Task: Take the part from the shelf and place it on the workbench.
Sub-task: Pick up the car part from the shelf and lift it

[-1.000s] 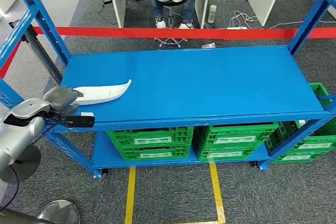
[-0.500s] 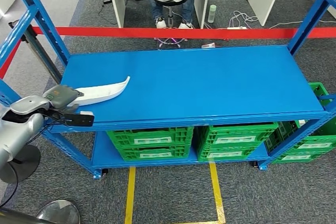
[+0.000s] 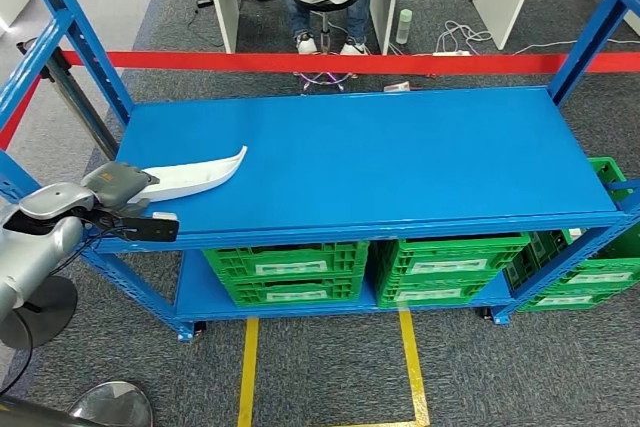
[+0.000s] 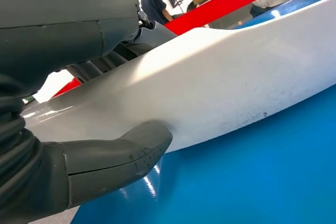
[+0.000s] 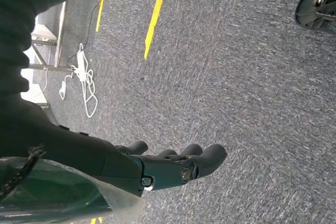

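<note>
One long white part [image 3: 195, 176] lies near the left end of the blue shelf [image 3: 392, 157], and the left hand [image 3: 121, 190] grips it at its blunt end, at the shelf's front corner; in the left wrist view the thumb [image 4: 118, 156] presses under the part [image 4: 222, 82] while darker fingers clamp over its top. The curved tip points toward the shelf's middle, well away from the grip, so the part hangs out like a lever: a quick lift or turn could let it pivot between the fingers and slip. I judge the tip could also catch the upright post [image 3: 68, 32] at the left or the red bar [image 3: 340, 62] behind the shelf as the robot swings toward the bench. Green crates [image 3: 290, 272] sit on the level below. Farther right, the right hand [image 5: 174, 166] hangs over the carpet, fingers loosely extended and holding nothing, so it offers no support if the part sags.
</note>
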Robot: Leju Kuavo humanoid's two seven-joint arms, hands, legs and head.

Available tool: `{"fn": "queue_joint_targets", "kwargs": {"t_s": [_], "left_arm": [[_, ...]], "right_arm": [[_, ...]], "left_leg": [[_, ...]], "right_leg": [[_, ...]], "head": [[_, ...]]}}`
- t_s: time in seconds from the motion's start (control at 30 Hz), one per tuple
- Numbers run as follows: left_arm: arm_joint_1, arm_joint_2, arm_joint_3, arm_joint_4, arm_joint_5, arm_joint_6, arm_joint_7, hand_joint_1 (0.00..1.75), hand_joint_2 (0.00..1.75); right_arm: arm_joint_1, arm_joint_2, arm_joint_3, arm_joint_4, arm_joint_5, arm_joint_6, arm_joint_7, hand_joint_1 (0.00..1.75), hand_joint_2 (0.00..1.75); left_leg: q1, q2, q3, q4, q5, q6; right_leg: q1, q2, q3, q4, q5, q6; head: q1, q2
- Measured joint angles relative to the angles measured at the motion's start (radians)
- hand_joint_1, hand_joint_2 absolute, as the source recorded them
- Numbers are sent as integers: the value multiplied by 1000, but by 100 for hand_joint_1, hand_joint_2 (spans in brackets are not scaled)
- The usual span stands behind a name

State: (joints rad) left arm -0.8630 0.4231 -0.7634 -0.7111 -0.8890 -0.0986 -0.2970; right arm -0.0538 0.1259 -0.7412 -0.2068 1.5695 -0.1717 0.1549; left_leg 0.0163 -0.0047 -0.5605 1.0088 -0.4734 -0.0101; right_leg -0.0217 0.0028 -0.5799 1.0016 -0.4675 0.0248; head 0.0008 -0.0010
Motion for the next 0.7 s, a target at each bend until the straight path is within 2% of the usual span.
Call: {"fn": "queue_joint_targets", "kwargs": {"t_s": [0.27,0.47,0.6,0.7], "left_arm": [[2,-2,-1,0,24,13,12,175,175],[23,-8,10,0,53,66,24,175,175],[64,-30,50,-7,98,127,40,175,175],[126,-73,125,-41,176,178,37,175,175]], "right_arm": [[0,0,0,0,-1,-1,0,0,175],[0,0,-1,0,-3,-2,0,0,175],[0,0,-2,0,-5,-3,1,0,175],[0,0,-5,0,-8,-7,3,0,175]], "left_leg": [[0,0,0,0,0,0],[0,0,0,0,0,0],[0,0,0,0,0,0],[0,0,0,0,0,0]], "right_leg": [[0,0,0,0,0,0],[0,0,0,0,0,0],[0,0,0,0,0,0],[-1,0,0,0,0,0]], "head": [[0,0],[0,0],[0,0],[0,0]]}}
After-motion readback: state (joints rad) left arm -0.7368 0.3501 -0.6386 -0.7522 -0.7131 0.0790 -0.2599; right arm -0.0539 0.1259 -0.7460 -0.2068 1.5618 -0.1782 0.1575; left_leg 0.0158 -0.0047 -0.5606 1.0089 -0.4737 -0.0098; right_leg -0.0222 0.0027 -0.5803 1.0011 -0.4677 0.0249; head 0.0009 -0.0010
